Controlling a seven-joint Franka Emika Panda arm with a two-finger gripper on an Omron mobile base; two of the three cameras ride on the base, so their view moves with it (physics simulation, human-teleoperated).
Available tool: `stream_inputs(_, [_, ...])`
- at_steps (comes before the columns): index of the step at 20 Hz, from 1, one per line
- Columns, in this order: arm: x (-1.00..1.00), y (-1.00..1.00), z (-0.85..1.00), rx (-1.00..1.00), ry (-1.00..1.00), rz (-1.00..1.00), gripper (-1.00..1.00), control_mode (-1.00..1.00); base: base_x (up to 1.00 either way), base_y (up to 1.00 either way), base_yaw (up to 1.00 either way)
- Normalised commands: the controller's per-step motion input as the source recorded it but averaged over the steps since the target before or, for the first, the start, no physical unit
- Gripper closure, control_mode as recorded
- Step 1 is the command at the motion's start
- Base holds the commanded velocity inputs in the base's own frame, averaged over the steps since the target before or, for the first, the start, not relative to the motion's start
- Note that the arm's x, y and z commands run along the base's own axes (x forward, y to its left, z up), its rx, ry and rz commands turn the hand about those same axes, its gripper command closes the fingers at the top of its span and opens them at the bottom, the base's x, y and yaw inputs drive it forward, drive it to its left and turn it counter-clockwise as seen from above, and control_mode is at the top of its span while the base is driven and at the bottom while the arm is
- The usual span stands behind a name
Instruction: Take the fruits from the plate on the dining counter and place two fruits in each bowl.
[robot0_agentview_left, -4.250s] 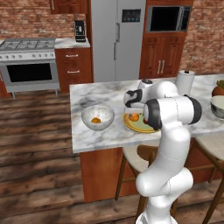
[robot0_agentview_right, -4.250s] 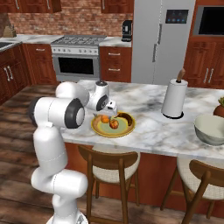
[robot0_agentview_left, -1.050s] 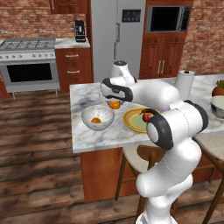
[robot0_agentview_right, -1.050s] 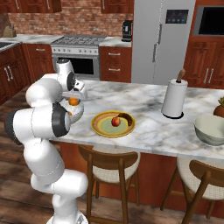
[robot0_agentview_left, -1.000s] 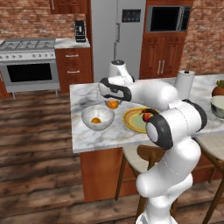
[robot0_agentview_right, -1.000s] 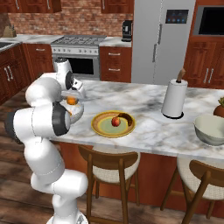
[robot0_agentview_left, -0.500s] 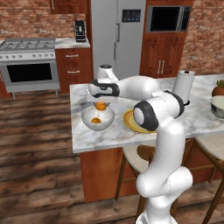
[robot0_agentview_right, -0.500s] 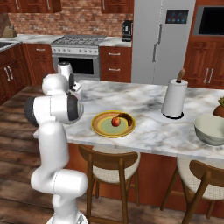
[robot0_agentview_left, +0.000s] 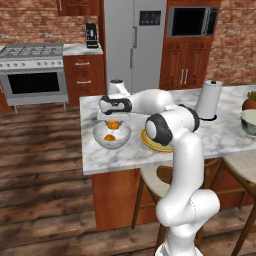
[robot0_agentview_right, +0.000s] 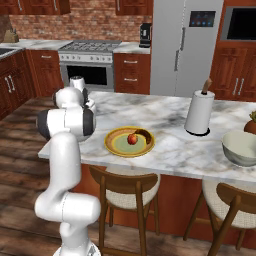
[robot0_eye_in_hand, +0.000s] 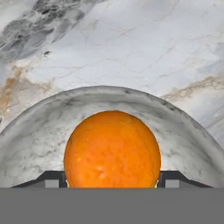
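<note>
Orange fruit (robot0_eye_in_hand: 112, 151) held between the hand (robot0_agentview_left: 114, 120) fingers above whitish bowl (robot0_agentview_left: 112, 136), no writing legible

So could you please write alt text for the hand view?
An orange fruit sits between the end effector's dark fingertips, directly above a whitish bowl on the veined marble dining counter.

The robot's own arm hides the whitish bowl (robot0_agentview_right: 89, 107) in the right base view, and the grey bowl (robot0_agentview_left: 248, 121) is cut off by the frame edge.
</note>
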Motion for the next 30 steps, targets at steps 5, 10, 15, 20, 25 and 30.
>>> stream_inputs(5, [0.0, 0.0, -0.29, 0.0, 0.0, -0.01, 1.0, -1.0, 0.0, 0.0, 0.0])
stream_inputs(10, [0.01, 0.0, -0.4, 0.0, 0.0, -0.01, 1.0, -1.0, 0.0, 0.0, 0.0])
stream_inputs(15, [0.02, 0.0, -0.09, 0.0, 0.0, 0.0, -1.0, -1.0, 0.0, 0.0, 0.0])
stream_inputs(20, [0.0, 0.0, 0.0, 0.0, 0.0, 0.0, -1.0, -1.0, 0.0, 0.0, 0.0])
stream_inputs(25, [-0.43, -0.11, 0.06, 0.0, 0.0, -0.08, -1.0, -1.0, 0.0, 0.0, 0.0])
stream_inputs(30, [-0.65, -0.39, 0.32, 0.0, 0.0, -0.08, -1.0, -1.0, 0.0, 0.0, 0.0])
